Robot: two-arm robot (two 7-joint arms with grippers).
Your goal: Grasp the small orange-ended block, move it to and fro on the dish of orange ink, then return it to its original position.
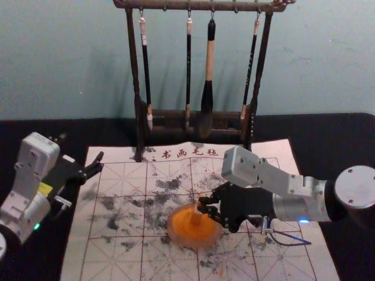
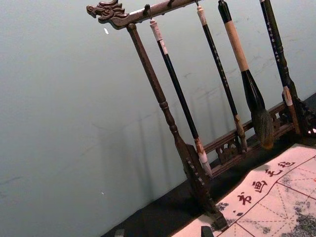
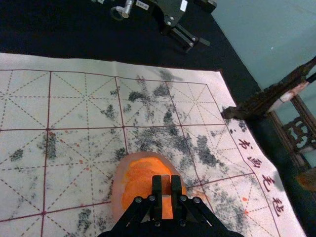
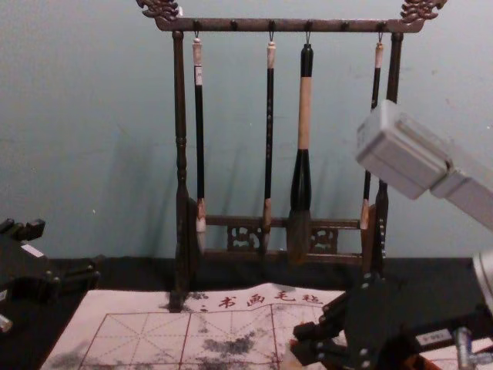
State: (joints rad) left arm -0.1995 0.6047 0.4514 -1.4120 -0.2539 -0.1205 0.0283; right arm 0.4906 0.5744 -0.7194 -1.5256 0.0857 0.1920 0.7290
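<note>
The small block (image 3: 166, 187) is pinched by the right gripper (image 3: 166, 178) over the dish of orange ink (image 3: 118, 190), presumably so its end can be coated; the left gripper (image 1: 100, 162), fingers apart, is parked by the mat's (image 1: 117, 257) edge.

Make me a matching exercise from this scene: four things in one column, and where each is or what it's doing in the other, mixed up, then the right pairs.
Things
1. Thickest brush
2. Right gripper
3. Dish of orange ink
4. Left gripper

Places and states
A. Resting on the printed mat
B. Off to the left, open and holding nothing
C. Hanging from the rack
D. Closed on the small block

Right pairs: 1-C, 2-D, 3-A, 4-B
</note>
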